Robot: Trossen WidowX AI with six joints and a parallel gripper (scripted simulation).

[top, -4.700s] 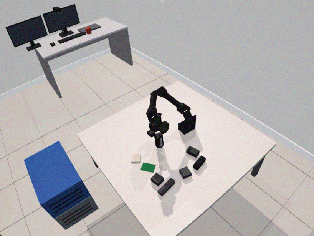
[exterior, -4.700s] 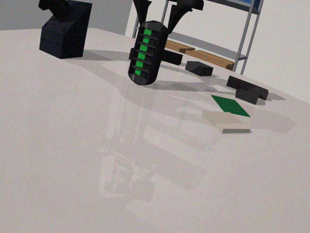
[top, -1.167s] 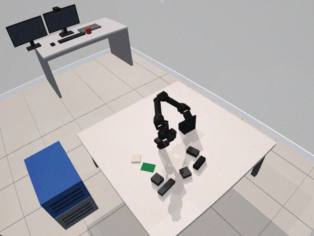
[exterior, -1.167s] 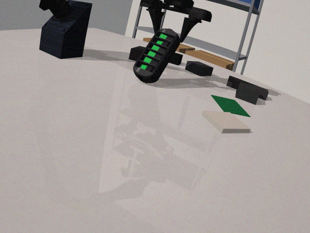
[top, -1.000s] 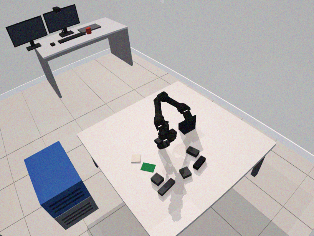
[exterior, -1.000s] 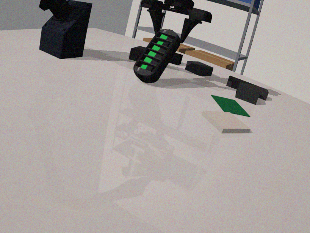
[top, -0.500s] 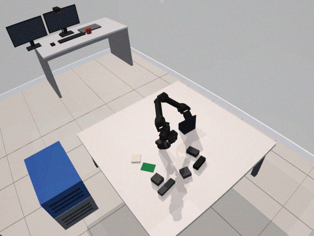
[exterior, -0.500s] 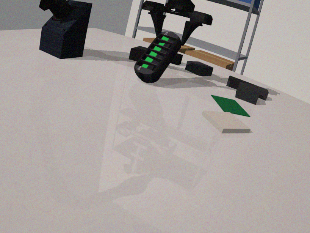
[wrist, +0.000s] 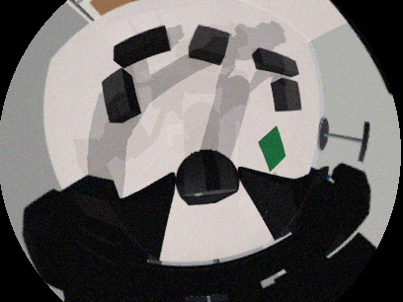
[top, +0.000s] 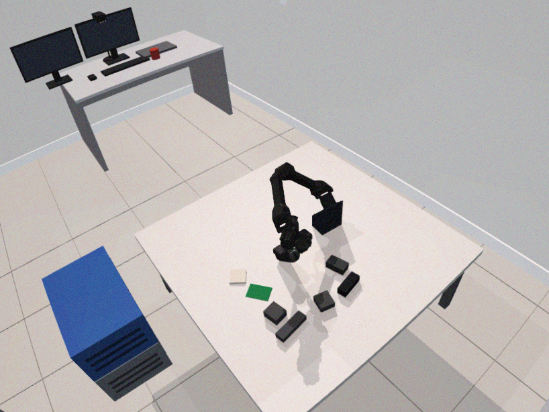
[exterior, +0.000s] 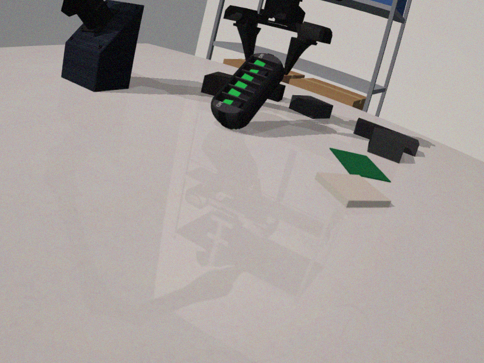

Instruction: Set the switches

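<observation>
The dark grey controller unit (exterior: 249,85) (wrist: 198,188) is held tilted, its upper end between my fingers and its lower end at or just above the bench. My gripper (exterior: 268,64) (wrist: 207,174) is shut on its sides. In the exterior view the switch face shows a row of green ends on the side marked ON. The green patches second from the top and at the lowest switch look smaller. I cannot surely tell each rocker's position. The underside label is hidden. In the top view the unit blends with the black gripper.
Several dark modules, among them one block (top: 337,264) (exterior: 310,106) and a long one (top: 290,326) (wrist: 276,62), lie beyond the unit. A green board (top: 258,292) (exterior: 359,164) (wrist: 272,148) and a beige tile (top: 237,276) (exterior: 353,189) lie to one side. The arm's base block (top: 327,218) (exterior: 80,62) stands nearby.
</observation>
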